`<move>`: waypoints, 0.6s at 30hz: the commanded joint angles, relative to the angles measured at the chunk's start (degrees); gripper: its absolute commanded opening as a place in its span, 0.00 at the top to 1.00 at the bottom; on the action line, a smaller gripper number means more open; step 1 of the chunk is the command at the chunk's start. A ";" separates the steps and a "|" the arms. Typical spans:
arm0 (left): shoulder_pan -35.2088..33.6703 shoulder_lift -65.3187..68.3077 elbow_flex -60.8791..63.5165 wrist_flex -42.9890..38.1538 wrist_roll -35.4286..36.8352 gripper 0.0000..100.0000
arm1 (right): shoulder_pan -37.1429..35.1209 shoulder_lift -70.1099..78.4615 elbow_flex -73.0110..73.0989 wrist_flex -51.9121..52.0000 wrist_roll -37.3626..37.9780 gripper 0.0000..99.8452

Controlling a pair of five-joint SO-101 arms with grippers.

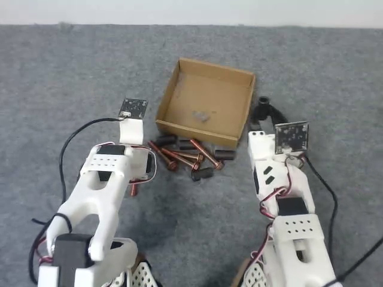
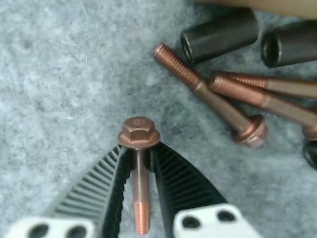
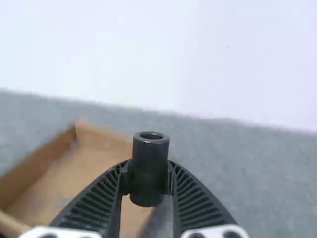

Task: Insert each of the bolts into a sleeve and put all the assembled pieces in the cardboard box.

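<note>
— Left gripper (image 2: 139,151)?
— Clamped shut on a copper-coloured hex-head bolt (image 2: 140,178), gripped by the shank, head poking just past the fingertips, above the grey felt-like table cover (image 2: 59,74).
— Right gripper (image 3: 147,173)?
— Closed around a short dark metal sleeve (image 3: 150,148), open bore facing up, just beside the open brown cardboard box (image 1: 169,98).
— Other parts?
— Heaped on the cover: loose copper bolts (image 1: 206,154) and dark sleeves (image 1: 203,174), just outside the box's near wall, between both arms.
</note>
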 commanded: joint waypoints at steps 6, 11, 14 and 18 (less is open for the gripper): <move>0.26 -2.90 -0.66 -0.97 -0.88 0.99 | -0.66 16.13 -6.07 -24.48 -0.62 0.99; 0.26 -2.90 -0.66 -0.97 -0.88 0.99 | -0.84 26.68 -9.85 -33.01 -0.70 0.99; 0.26 -2.90 -0.66 -0.97 -0.88 0.99 | -0.84 31.87 -13.80 -35.74 -1.41 0.99; 0.26 -2.99 -0.66 -1.05 -0.88 0.99 | -1.98 39.25 -18.90 -41.19 -4.57 0.99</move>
